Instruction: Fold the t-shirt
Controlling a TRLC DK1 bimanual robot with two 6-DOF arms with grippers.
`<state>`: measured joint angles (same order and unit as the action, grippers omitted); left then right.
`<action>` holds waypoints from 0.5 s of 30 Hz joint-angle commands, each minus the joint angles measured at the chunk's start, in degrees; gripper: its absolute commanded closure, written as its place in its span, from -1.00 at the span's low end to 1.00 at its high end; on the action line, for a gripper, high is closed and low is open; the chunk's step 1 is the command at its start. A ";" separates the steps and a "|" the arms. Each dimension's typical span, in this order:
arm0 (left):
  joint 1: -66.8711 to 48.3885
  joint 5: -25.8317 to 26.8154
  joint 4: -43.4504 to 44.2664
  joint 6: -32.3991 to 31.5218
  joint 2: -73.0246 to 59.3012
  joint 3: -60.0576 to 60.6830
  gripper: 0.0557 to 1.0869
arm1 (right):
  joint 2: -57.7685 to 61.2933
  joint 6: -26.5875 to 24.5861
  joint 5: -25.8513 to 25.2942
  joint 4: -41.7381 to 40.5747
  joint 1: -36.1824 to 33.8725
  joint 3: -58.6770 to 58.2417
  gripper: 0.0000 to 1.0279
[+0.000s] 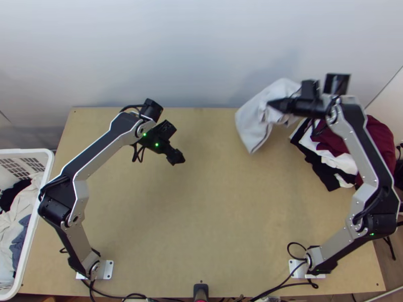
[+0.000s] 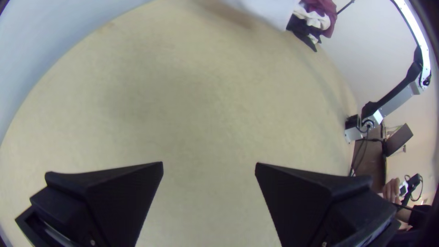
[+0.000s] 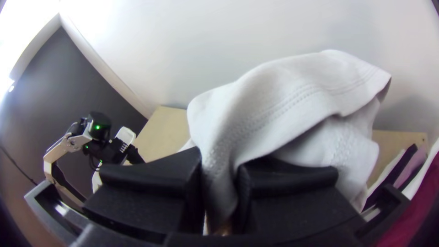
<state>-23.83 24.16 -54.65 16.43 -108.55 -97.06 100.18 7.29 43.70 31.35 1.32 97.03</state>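
**Above the Table's Far Right: T-Shirt Held in the Right Gripper**

You have the pale t-shirt in the right gripper, over the table's far edge and just beside the clothes pile; the two fingers close on a narrow gathered strip of cloth, and the rest hangs bunched in loose layers. Note the stitched band draped above the fingers; you cannot tell whether it is hem, sleeve or collar. Treat the single pinch as the reason for the droop: it carries all the weight at one place, so the free cloth falls to its own shape.

Your left gripper stands over the left part of the table, well apart from the shirt; its fingers are spread wide with nothing between them, which leaves it ready to take a second edge. The laundry basket sits at the left and the pile at the right, probably so that work passes from one side to the other.

Judge the stage with care; the shirt's nearness to the pile suggests a folded piece due for stacking, but the loose layers leave this unsettled. If it is finished, lower it flat before you release, as a one-point grip may let the folds slip; if not, bring it to mid-table and spread it with both grippers.
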 commanded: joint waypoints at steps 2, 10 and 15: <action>0.28 -0.43 0.51 0.27 2.12 4.42 -0.90 | 1.42 -1.22 -1.25 3.19 -5.54 11.86 0.94; 0.10 -0.61 0.78 0.63 2.91 7.14 -0.90 | 2.12 -1.40 -1.25 5.38 -13.36 18.98 0.94; 0.10 -0.70 0.78 0.71 2.82 7.32 -0.90 | 4.41 -2.54 -1.34 8.11 -16.53 25.93 0.94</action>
<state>-23.73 23.51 -53.91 16.97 -106.00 -90.83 102.54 5.69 42.48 36.80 -10.50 114.98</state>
